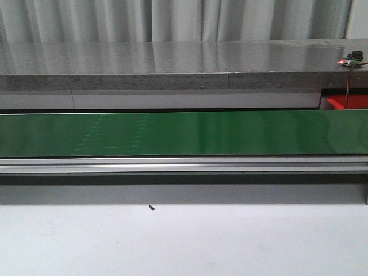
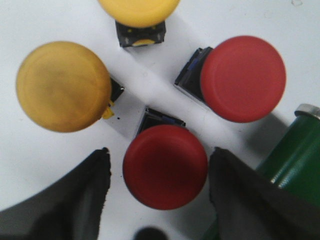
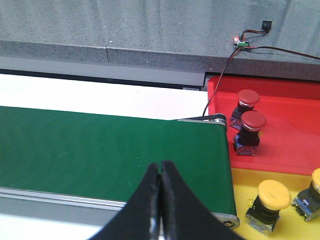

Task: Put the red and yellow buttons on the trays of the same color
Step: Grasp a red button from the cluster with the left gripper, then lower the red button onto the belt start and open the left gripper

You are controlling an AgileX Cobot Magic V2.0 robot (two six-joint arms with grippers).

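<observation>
The left gripper (image 2: 159, 195) is spread wide, its two dark fingers (image 2: 65, 200) standing on either side of a red button (image 2: 165, 166) that lies on the white desk (image 2: 45, 30); the fingers do not touch its cap, so I judge the step in hand is the approach before the grasp; near this button lie a second red button (image 2: 243, 78) and two yellow buttons, a large yellow button (image 2: 63, 86) and another yellow button (image 2: 138, 11) partly cut by the frame; a green cylinder (image 2: 295, 155) is just beside the gripper. The right gripper (image 3: 160, 200) is pressed together and holds nothing, hanging above the green belt (image 3: 110, 155); past the end of the belt a red tray (image 3: 290, 145) already carries two red buttons (image 3: 250, 131), and next to the red tray a yellow tray (image 3: 245, 182) carries yellow buttons (image 3: 267, 200). The next move calls for closing the fingers on the red cap without pushing the neighbours, then lifting it; probably the belt should carry it toward the red tray, but that I cannot confirm.
</observation>
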